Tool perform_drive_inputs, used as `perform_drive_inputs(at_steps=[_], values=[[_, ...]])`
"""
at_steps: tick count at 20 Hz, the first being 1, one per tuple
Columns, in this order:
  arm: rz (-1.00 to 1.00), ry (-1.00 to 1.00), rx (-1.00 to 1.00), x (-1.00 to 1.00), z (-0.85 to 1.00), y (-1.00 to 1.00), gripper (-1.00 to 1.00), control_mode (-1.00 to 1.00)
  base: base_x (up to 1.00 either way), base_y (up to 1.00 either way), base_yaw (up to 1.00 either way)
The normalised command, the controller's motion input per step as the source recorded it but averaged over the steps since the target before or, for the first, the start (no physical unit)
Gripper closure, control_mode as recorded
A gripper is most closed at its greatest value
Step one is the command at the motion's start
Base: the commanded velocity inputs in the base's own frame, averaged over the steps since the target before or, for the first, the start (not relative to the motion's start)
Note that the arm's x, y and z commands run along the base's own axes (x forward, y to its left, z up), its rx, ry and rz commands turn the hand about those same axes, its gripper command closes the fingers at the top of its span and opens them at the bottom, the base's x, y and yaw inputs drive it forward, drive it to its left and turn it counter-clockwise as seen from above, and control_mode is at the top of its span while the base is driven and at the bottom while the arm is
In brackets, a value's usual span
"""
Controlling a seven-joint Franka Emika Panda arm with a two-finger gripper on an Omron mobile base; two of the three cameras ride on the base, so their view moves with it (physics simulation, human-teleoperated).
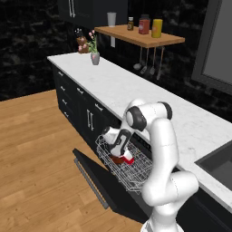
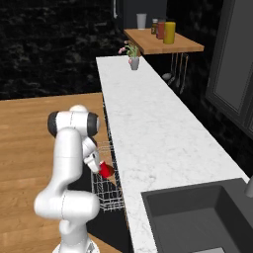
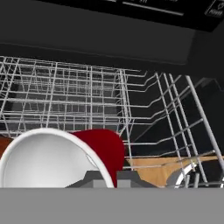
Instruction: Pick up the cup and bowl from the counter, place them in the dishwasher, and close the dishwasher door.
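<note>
The counter [image 1: 136,86] runs long and white over dark cabinets, and everything here is placed from it; below its front edge, about midway along, the dishwasher [image 1: 136,149] stands open, its black dishwasher door [image 1: 102,181] folded down flat over the wooden floor with the grey bar handle [image 1: 90,183] along its outer edge; the white wire rack [image 1: 131,170] is pulled out over the door, just under the counter's lip; the white arm [image 1: 158,149] rises in front of the counter and bends down into that rack; at the counter's far end a wooden shelf [image 1: 140,36] hangs above it with jars, and a small vase of flowers [image 1: 94,55] stands on the marble; a dark sink [image 2: 197,217] is sunk into the counter's near end; the bowl [image 1: 118,159], reddish-brown, lies low in the rack below the counter edge, just beside the cup; the cup [image 3: 65,157], red with a white rim and pale inside, is tilted on its side within the rack; the gripper [image 3: 106,179] is clamped shut on the cup's wall, fingers together at its rim.
</note>
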Motion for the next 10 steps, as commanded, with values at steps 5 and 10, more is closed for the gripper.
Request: perform_drive_inputs(at_steps=[5, 10], values=[[-0.02, -0.07, 0.00, 0.29, -0.58, 0.00, 1.00, -1.00, 0.00, 0.00, 0.00], [-0.01, -0.09, 0.00, 0.11, -0.55, 0.00, 1.00, -1.00, 0.00, 0.00, 0.00]])
